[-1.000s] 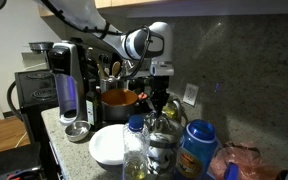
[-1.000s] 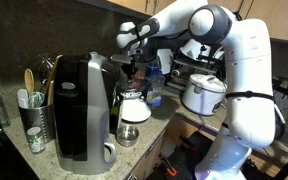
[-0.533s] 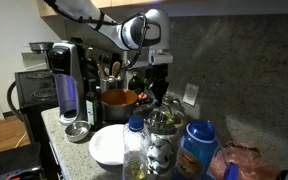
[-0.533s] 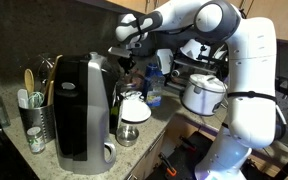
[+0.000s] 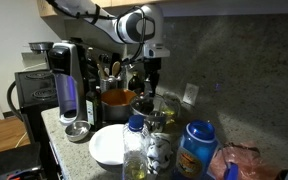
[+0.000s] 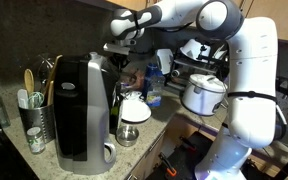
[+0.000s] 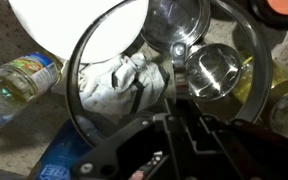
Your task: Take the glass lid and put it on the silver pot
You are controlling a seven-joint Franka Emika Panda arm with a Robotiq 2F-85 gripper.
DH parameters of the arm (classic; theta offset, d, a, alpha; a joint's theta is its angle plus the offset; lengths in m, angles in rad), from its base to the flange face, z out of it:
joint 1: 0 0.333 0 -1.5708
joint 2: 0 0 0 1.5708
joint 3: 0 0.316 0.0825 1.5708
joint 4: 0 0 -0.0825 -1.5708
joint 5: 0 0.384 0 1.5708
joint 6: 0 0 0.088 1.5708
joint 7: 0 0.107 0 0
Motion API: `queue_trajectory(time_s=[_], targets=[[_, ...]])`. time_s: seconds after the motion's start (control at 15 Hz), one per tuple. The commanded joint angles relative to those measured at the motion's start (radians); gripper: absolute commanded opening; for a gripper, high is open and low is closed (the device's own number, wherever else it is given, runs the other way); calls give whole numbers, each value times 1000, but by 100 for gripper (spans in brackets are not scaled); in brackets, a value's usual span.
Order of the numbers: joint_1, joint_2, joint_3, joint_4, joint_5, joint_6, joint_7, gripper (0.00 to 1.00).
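My gripper [image 5: 149, 72] is shut on the glass lid [image 5: 146, 99], which hangs below it above the counter. In the wrist view the fingers [image 7: 174, 105] close on the lid's middle. Its metal rim [image 7: 72, 85] arcs across the picture, and the things below show through the glass. The silver pot [image 5: 117, 98], orange-brown inside, stands by the coffee machine, just to the left of and below the lid. In an exterior view the gripper [image 6: 132, 62] is high behind the coffee machine, where the pot is mostly hidden.
A wide white bowl [image 5: 109, 146] lies in front of the pot and also shows in the wrist view [image 7: 74, 20]. Bottles and glass jars [image 5: 159, 148] and a blue-lidded jar [image 5: 196, 146] crowd the counter's right. The black-and-silver coffee machine [image 6: 84, 110] stands at the left, and a rice cooker [image 6: 202, 92] behind.
My gripper has risen and moved left toward the pot, carrying the glass lid up from among the jars.
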Motion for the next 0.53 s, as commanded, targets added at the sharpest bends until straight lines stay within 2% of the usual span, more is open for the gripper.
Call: queue_trajectory(time_s=[0.0,0.47], targets=[[-5,-8,33,52,37,-47,-136,4],[-4,-27,71,20,134,-34,-442,4]])
